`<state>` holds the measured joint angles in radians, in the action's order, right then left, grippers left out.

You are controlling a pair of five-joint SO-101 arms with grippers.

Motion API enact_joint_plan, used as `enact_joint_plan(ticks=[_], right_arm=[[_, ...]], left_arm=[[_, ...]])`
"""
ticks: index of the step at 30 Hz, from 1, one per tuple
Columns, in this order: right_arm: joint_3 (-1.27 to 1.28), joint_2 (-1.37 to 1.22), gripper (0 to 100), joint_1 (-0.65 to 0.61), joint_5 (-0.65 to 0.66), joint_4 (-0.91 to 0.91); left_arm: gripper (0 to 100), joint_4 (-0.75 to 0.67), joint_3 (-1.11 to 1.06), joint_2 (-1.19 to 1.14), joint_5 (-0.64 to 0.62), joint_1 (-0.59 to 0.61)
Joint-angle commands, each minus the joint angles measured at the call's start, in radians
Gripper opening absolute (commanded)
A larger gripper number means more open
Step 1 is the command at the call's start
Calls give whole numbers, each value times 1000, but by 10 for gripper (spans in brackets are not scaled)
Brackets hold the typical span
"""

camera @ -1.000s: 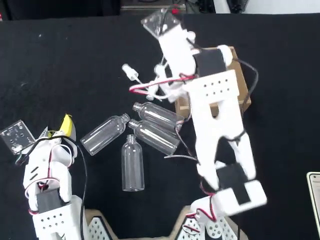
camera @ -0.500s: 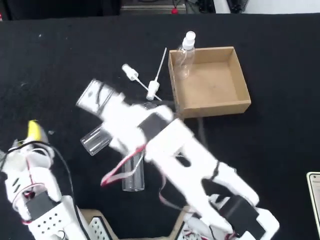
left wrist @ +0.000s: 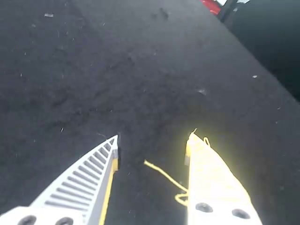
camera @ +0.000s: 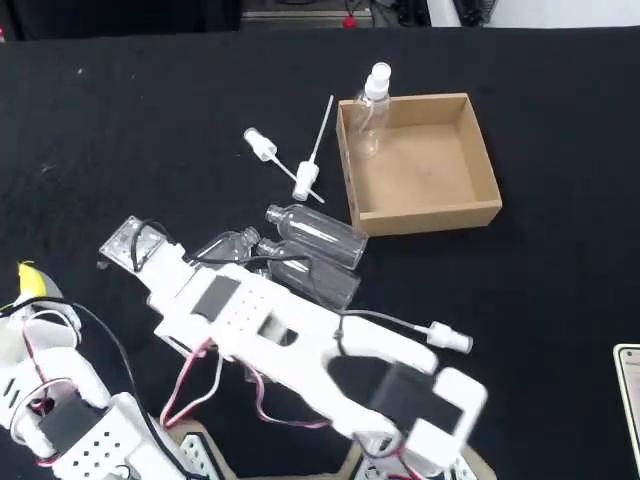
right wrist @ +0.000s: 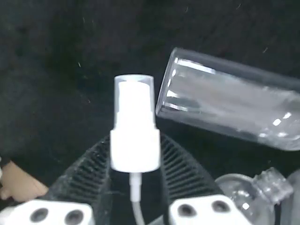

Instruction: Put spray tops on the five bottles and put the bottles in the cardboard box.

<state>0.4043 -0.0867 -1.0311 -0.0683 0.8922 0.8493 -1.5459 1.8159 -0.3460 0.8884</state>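
The right gripper (right wrist: 135, 146) pinches a white spray top (right wrist: 134, 123) by its collar. The clear cap points away from the wrist and the thin tube runs back between the fingers. Just past the gripper a clear bottle (right wrist: 229, 108) lies on its side. The threaded neck of a second bottle (right wrist: 255, 191) shows beside one finger.

In the high view the right arm (camera: 260, 320) stretches across the black table (camera: 560, 290), well to the left of the cardboard box (camera: 420, 165) and nearer the robot than it. The arm covers part of a group of uncapped bottles (camera: 318, 230) lying on their sides. The nearest of these lies just off the box's front left corner.

A capped bottle (camera: 372, 108) stands inside the box at its far left corner, with its top rising above the rim.

Two loose spray tops lie on the table left of the box, one (camera: 260, 145) farther from it than the other (camera: 305, 180). A third loose top (camera: 447, 338) lies in front of the box, well apart from it and beside the right arm.

The left gripper (left wrist: 152, 152) has its fingers spread and holds nothing. It sits over bare table, far to the left of the box.
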Motion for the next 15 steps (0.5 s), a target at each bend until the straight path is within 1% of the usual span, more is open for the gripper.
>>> enact_joint_plan(ticks=[1, 2, 5, 10, 13, 15], right_arm=[[-142, 5, 181, -21, -11, 135], [-165, 15, 192, -21, -11, 173], [-205, 70, 176, -15, -3, 241], [-145, 222, 170, 9, -3, 252], [-85, 300, 170, 68, -3, 293], [-36, 331, 170, 138, 5, 327]], left_arm=[[227, -3, -5, 8, 18, -47], [227, -6, -13, 6, 18, -56], [227, -9, -38, 8, 18, -73], [227, -9, -44, 8, 20, -81], [227, -9, -44, 8, 20, -81], [227, -9, -45, 8, 20, -81]])
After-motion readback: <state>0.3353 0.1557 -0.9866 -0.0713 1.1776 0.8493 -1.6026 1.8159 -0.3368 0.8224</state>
